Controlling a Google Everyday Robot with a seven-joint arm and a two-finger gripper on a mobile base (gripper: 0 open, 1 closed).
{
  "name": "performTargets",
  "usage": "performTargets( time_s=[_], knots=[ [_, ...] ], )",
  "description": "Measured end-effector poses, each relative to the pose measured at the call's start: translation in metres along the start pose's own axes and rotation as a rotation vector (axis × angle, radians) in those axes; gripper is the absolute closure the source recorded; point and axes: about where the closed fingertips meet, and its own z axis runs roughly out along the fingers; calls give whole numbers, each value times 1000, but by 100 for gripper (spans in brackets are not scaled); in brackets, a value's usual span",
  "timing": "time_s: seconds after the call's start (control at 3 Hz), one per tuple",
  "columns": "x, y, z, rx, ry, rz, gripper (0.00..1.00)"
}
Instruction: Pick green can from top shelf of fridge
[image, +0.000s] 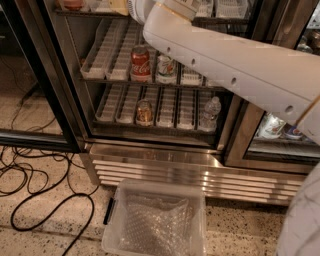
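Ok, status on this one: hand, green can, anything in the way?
Hand out of view; arm runs off the top edge. Green can not visible. Arm covers the upper shelves' right side; red cola can, white can and gold can show.

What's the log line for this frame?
phase: reach | arm: across fridge front | gripper: out of view above frame | green can: not seen | red cola can: on rack

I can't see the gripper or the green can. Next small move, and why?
Probably hold the arm and tilt the view up before advancing. The gripper is out of view: the arm's end leaves the top edge by the top shelf. No green can shows; a red cola can and a white printed can stand on the rack below.
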Motion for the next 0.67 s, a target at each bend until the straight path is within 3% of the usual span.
performTargets(
  time_s=[0.67],
  knots=[
    [-28, 11, 9, -16, -37, -29, 22]
  ],
)
